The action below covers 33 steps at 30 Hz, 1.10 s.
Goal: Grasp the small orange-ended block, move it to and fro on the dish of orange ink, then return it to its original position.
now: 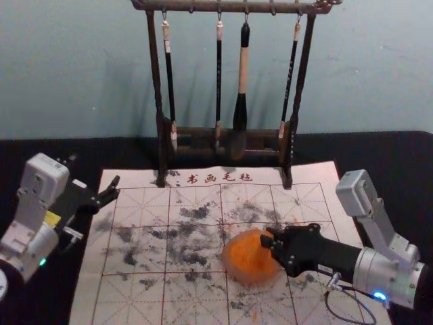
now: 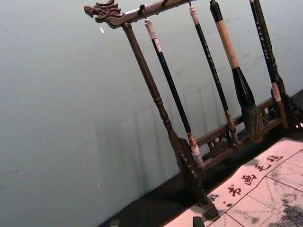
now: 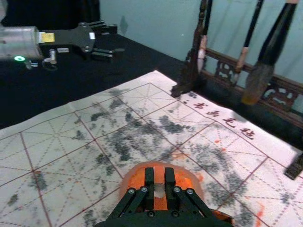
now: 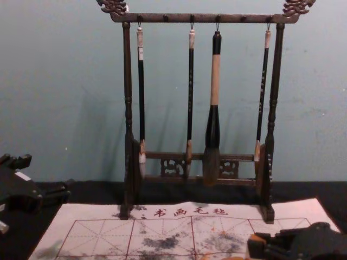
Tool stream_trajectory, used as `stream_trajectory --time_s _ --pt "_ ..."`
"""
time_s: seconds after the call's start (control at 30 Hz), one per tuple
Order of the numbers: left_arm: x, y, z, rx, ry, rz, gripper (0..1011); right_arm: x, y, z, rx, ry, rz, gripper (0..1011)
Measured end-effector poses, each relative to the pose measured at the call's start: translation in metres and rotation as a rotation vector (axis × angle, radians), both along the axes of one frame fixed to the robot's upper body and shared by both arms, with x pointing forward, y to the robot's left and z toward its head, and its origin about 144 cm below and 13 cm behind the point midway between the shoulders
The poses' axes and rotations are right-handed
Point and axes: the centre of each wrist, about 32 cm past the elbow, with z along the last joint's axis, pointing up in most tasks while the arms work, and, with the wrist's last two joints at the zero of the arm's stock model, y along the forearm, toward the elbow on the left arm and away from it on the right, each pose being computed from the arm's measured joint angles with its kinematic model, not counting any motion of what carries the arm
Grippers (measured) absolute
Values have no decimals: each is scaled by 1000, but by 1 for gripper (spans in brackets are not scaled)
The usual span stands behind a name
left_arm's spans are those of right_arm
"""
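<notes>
At the right side of the orange ink dish (image 1: pixel 237 276) in the head view is my right gripper (image 1: pixel 268 244), its tips over the ink. In the right wrist view, this gripper (image 3: pixel 159 182) is shut on a small pale block (image 3: pixel 159 190), with the dish (image 3: pixel 134 176) just beyond and below. The block's orange end (image 4: pixel 257 238) shows beside the right gripper (image 4: pixel 263 246) in the chest view. Whether the block touches the ink I cannot tell. My left gripper (image 1: pixel 114 189) stays parked open at the mat's left edge; its tips (image 2: pixel 156 222) are spread in its own wrist view.
A dark wooden rack (image 1: pixel 226 132) with hanging brushes stands behind the dish, at the mat's back edge. The ink-stained felt mat (image 1: pixel 135 298) lies on the black table (image 1: pixel 40 305). A cable (image 1: pixel 328 308) loops beside the right wrist.
</notes>
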Motion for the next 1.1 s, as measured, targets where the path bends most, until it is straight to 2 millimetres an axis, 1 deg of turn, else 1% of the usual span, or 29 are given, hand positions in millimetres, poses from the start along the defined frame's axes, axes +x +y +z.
stream_trajectory --time_s 0.33,0.73,1.1 --pt "0 0 0 0 0 0 1001 0 8 -2 13 8 40 93" --pt "0 0 0 0 0 0 1001 12 19 -4 -4 3 52 93" --pt "0 0 0 0 0 0 1001 21 20 -2 -4 0 12 93"
